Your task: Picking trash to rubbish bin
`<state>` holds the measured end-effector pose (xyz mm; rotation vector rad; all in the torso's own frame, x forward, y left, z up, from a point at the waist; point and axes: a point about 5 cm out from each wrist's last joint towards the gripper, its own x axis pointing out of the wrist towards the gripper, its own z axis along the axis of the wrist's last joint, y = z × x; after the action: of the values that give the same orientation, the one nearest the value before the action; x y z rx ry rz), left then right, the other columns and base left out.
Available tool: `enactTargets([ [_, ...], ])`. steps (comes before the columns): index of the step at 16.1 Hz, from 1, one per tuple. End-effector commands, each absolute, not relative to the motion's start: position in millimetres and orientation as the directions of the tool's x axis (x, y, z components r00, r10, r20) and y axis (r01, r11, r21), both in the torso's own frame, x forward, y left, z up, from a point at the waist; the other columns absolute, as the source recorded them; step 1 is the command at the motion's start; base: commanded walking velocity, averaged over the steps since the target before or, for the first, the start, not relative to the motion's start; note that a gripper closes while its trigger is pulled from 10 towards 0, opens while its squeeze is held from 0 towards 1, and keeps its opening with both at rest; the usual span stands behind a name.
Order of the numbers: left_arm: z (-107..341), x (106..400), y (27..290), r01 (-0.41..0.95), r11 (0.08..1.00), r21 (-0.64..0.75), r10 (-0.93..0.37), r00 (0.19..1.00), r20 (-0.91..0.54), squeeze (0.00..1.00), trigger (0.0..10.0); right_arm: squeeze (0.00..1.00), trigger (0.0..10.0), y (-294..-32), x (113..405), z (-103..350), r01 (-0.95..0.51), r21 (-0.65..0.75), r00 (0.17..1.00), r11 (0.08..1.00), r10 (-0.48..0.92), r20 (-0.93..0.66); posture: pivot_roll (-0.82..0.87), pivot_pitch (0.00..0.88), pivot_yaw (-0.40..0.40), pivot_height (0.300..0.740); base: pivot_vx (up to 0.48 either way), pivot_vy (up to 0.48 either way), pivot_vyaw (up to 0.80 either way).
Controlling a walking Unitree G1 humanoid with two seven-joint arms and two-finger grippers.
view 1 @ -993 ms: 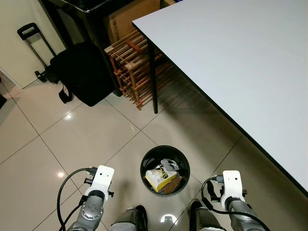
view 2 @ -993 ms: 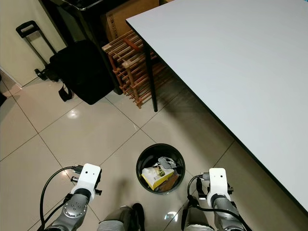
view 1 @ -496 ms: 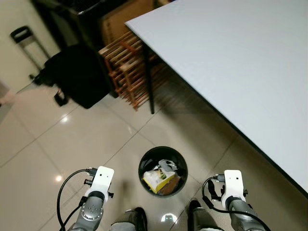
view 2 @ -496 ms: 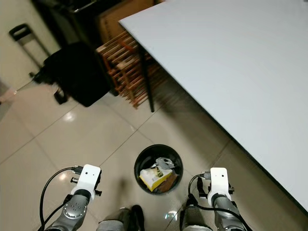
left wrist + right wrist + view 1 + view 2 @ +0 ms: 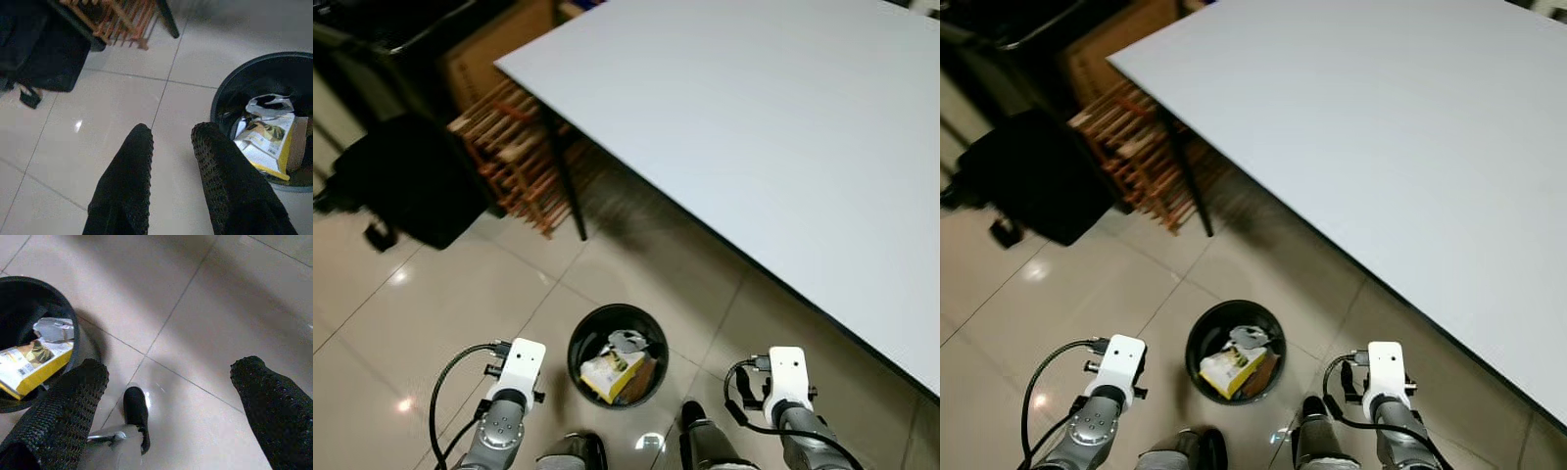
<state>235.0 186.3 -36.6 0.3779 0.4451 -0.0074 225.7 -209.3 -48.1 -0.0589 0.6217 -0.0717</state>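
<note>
The black rubbish bin (image 5: 618, 354) stands on the tiled floor (image 5: 440, 304) between the robot's feet and the white tabletop (image 5: 773, 127); inside lie a yellow packet (image 5: 610, 372) and crumpled silver trash (image 5: 626, 341); the left gripper (image 5: 171, 134) hangs beside the bin, fingers slightly apart, holding nothing; the right gripper (image 5: 168, 374) hangs spread wide, empty; a black bag (image 5: 406, 181) leans by a wooden rack (image 5: 514, 147).

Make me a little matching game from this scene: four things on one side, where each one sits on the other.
Things:
1. yellow packet
2. black bag
3. wooden rack
4. rubbish bin

Places:
A. on the floor tiles just ahead of the robot's feet
B. partly under the white table's corner
C. inside the bin
D. on the floor left of the rack

Pairs: 1-C, 2-D, 3-B, 4-A
</note>
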Motion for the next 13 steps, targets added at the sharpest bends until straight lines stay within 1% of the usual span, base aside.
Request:
enactTargets([
  [1, -43.8, 223.9, 191.5, 0.083, 0.926, 0.368, 0.099, 0.888, -0.45, 0.0, 10.0, 0.0, 10.0, -207.0, 216.8, -54.9, 0.046, -0.072, 0.788, 0.996, -0.08, -0.61, 0.04, 0.252, 0.118, 0.74, 0.0, 0.0, -0.77],
  [13, -45.8, 221.1, 191.4, 0.089, 0.925, 0.369, 0.098, 0.883, -0.459, 0.0, 10.0, 0.0, 10.0, -205.1, 213.2, -57.7, 0.035, -0.07, 0.779, 0.997, -0.071, -0.623, 0.04, 0.257, 0.119, 0.74, 0.0, 0.0, -0.75],
])
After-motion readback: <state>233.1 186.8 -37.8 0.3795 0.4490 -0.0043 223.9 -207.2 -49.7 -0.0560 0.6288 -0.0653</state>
